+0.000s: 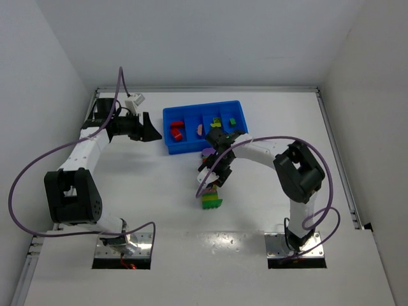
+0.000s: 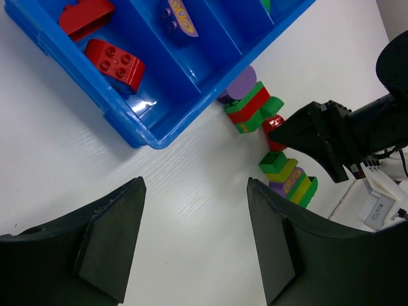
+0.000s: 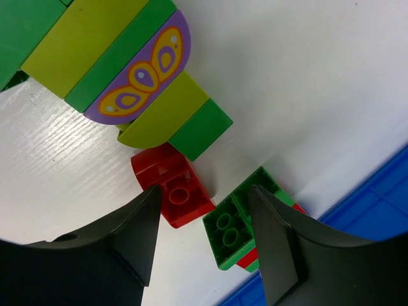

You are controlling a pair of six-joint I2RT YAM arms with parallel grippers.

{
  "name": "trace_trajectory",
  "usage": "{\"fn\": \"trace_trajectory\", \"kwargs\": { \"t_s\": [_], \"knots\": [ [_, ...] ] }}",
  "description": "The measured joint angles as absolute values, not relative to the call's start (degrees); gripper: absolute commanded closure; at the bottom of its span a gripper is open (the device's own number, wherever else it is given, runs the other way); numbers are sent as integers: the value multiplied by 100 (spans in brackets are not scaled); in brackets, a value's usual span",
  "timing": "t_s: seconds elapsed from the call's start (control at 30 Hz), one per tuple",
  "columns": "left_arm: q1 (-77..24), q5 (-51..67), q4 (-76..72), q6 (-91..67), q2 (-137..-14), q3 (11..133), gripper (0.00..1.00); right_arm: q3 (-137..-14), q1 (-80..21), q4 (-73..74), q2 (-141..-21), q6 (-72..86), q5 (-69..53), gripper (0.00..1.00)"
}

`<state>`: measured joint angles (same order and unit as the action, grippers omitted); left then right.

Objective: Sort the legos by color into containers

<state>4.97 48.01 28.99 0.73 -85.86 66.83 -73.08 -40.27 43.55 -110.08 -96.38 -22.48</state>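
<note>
The blue tray (image 1: 168, 115) holds red legos (image 1: 176, 131) in its left compartment, a pink-purple piece (image 1: 199, 129) in the second, and green ones (image 1: 233, 120) further right. In front of it lie a loose red brick (image 3: 172, 185), a green-red stack (image 3: 233, 226) and a taller green, yellow-green and purple stack (image 3: 127, 70). My right gripper (image 3: 203, 194) hovers open over the red brick and the green-red stack, gripping neither. My left gripper (image 2: 196, 185) stands open over bare table left of the tray (image 2: 159, 131), with nothing between its fingers.
A round purple brick (image 2: 243, 81) lies against the tray's front wall. The right gripper (image 2: 312, 137) shows in the left wrist view beside the loose legos. White walls close the table at the back and both sides.
</note>
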Motion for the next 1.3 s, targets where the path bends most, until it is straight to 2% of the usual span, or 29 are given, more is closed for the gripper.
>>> {"fn": "trace_trajectory", "kwargs": {
  "t_s": [0.4,0.57,0.7,0.8,0.9,1.3],
  "knots": [
    [497,4829,2801,-32,-8589,6683,30,-6921,-3986,4488,-10726,-9653,-2209,42],
    [497,4829,2755,-60,-8589,6683,30,-6921,-3986,4534,-10628,-9664,-2204,52],
    [497,4829,2749,-80,-8589,6683,30,-6877,-3986,4539,-10600,-9662,-2182,53],
    [497,4831,2733,-95,-8589,6670,30,-6792,-3986,4565,-10595,-9633,-2143,43],
    [497,4831,2729,-99,-8589,6628,30,-6692,-3986,4593,-10589,-9596,-2115,38],
    [497,4831,2727,-117,-8589,6613,30,-6504,-3953,4547,-10527,-9550,-2078,40]
  ]
}}
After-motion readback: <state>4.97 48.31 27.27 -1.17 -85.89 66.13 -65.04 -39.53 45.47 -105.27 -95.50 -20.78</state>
